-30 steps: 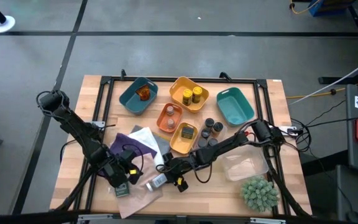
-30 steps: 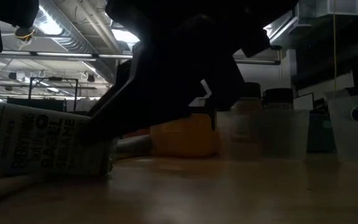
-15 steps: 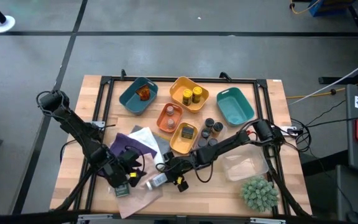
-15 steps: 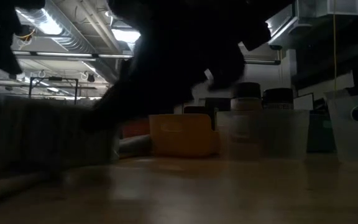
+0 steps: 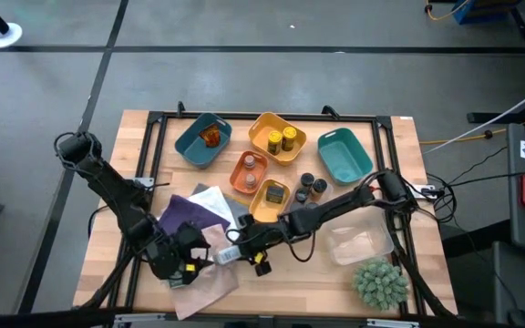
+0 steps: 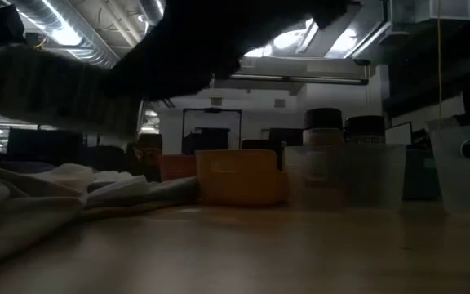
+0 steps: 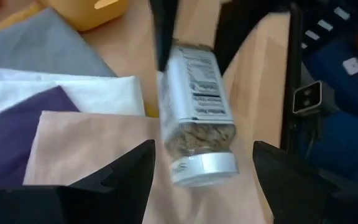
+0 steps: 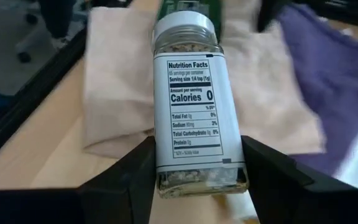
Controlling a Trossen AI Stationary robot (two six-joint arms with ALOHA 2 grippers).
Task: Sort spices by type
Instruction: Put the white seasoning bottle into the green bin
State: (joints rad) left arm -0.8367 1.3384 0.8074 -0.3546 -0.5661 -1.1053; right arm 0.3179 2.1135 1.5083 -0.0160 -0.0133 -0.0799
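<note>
A clear spice jar (image 5: 228, 256) with a white label and a grey lid (image 8: 184, 26) hangs above the beige cloth (image 5: 206, 282) at the table's near middle. My right gripper (image 5: 242, 248) is shut on it. My left gripper (image 5: 186, 261) is open just left of the jar. In the left wrist view the jar's lid end (image 7: 204, 168) lies between and beyond its fingers (image 7: 126, 177), apart from them. A flat green packet (image 8: 185, 5) shows beyond the lid. More spice jars sit in the trays and on the table behind. My right gripper pinches the jar's bottom end (image 8: 166, 177) between its two fingers (image 8: 124, 180), one on each side. The fingers come slanting down from the table's right, and the jar sticks out past them. The jar is lifted clear of the cloth, its lid end toward the left gripper.
Purple (image 5: 190, 215), white (image 5: 210, 195) and grey (image 5: 241, 215) cloths lie by the beige one. Behind stand teal trays (image 5: 201, 142) (image 5: 344, 155), yellow trays (image 5: 278, 138) (image 5: 270, 202) and an orange tray (image 5: 248, 171). Dark-lidded jars (image 5: 313, 188), a clear container (image 5: 363, 242) and a green plant (image 5: 381, 282) are at the right.
My right gripper has gone up with the jar, which lay on its side on the table a second ago and now hangs clear of it. My left gripper has rolled about its wrist beside the jar and stays open.
</note>
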